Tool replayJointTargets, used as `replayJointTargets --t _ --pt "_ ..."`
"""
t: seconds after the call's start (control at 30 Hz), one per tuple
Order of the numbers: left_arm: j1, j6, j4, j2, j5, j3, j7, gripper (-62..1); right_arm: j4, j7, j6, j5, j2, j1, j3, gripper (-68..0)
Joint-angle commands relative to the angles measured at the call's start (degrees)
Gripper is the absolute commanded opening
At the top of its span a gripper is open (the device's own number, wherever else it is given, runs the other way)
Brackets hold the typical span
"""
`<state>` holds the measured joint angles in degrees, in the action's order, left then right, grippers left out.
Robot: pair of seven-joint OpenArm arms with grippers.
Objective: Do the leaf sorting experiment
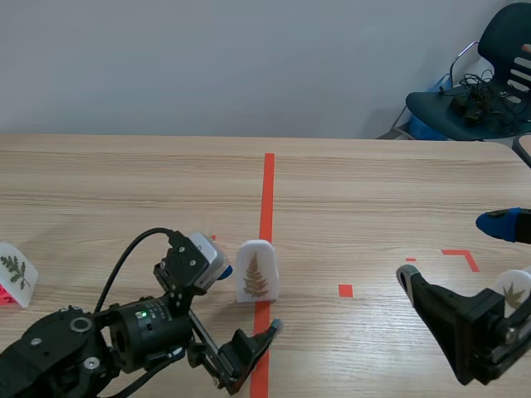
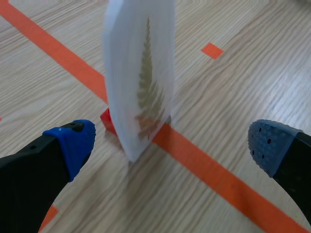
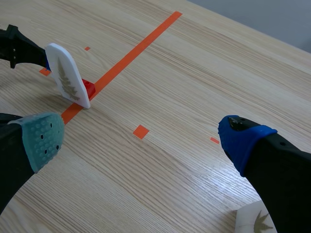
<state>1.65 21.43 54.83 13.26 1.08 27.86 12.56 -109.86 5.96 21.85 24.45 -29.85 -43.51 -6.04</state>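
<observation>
Scene view: the left gripper (image 1: pixel 249 298) lies low on the table (image 1: pixel 124 182) with its fingers apart. One blue pad sits just beside the fern card (image 1: pixel 255 271); the other fingertip rests near the orange tape line (image 1: pixel 267 191), on the robot's side of the card. The fern card is a white arched card bearing a brown fern leaf. It stands upright on the tape line near the table's middle.

Left wrist view: the fern card (image 2: pixel 141 73) stands between and slightly ahead of the spread fingers of the left gripper (image 2: pixel 174 143), touching neither pad. A red base (image 2: pixel 108 120) shows at its foot, set on the tape.

Right wrist view: the right gripper (image 3: pixel 143 138) has its fingers wide apart with nothing between them, well apart from the fern card (image 3: pixel 68 75). A second leaf card (image 3: pixel 255 221) lies just beside its blue-padded finger; whether it stands or lies flat cannot be told from here. In the scene view this card (image 1: pixel 514 292) shows partly behind the right gripper (image 1: pixel 452 251).

A third leaf card (image 1: pixel 15 274) stands at the table's left edge. A dark chair (image 1: pixel 489 91) holding cables stands beyond the far right corner.
</observation>
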Motion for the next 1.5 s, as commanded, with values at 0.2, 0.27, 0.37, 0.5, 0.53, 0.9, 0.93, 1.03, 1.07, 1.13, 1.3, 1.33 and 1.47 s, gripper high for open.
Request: replayJointTargets --t 0.2,0.27,0.37,0.5,0.53,0.9,0.93,1.03,1.07,1.13,1.3,1.33,1.47 --pt "1.2 -1.2 0.8 -1.0 0.6 -0.4 2.3 -25.6 -0.3 0.4 0.0 0.4 0.0 0.7 -0.7 0.4" --pt "1.2 -1.2 0.8 -1.0 0.6 -0.4 2.9 -41.3 -0.3 0.4 0.0 0.4 0.0 0.7 -0.7 0.4" --pt "1.2 -1.2 0.8 -1.0 0.6 -0.4 2.9 -53.8 -0.3 0.4 0.0 0.4 0.0 0.7 -0.7 0.4" --pt "1.2 -1.2 1.0 -1.0 0.6 -0.4 3.1 -56.8 -0.3 0.3 0.0 0.4 0.0 0.7 -0.7 0.4" --pt "1.2 -1.1 1.2 -1.0 0.6 -0.4 3.0 -56.8 -0.3 0.3 0.0 0.4 0.0 0.7 -0.7 0.4" --pt "-10.1 0.3 22.3 4.2 9.0 -10.9 -5.4 -56.7 -0.3 -0.7 0.0 0.4 0.0 0.7 -0.7 0.4" --pt "-12.0 0.1 24.2 4.2 9.1 -13.3 -6.0 -56.7 -0.3 -0.7 0.0 0.4 0.0 0.7 -0.7 0.4" --pt "-17.2 0.1 27.8 4.0 12.7 -20.6 -6.6 -56.7 -0.3 -0.7 0.0 0.4 0.0 0.7 -0.7 0.4" --pt "-18.8 0.1 28.3 3.9 14.0 -23.1 -6.6 -56.7 -0.3 -0.7 0.0 0.4 0.0 0.7 -0.7 0.4" --pt "-21.2 0.1 28.5 3.9 16.3 -27.3 -6.6 -56.7 -0.3 -0.7 0.0 0.4 0.0 0.7 -0.7 0.4" --pt "-23.8 -5.6 28.2 3.9 19.5 -34.5 -6.6 -56.7 -0.3 -0.7 0.0 0.4 0.0 0.8 -0.7 0.4" --pt "-23.7 -7.0 27.9 3.9 19.7 -35.4 -6.6 -56.7 -0.3 -0.7 0.0 0.4 0.0 0.8 -0.7 0.4" --pt "-22.1 -10.9 24.2 4.2 21.8 -36.8 -6.6 -56.7 -0.3 -0.7 0.0 0.4 0.0 1.0 -0.7 0.4"
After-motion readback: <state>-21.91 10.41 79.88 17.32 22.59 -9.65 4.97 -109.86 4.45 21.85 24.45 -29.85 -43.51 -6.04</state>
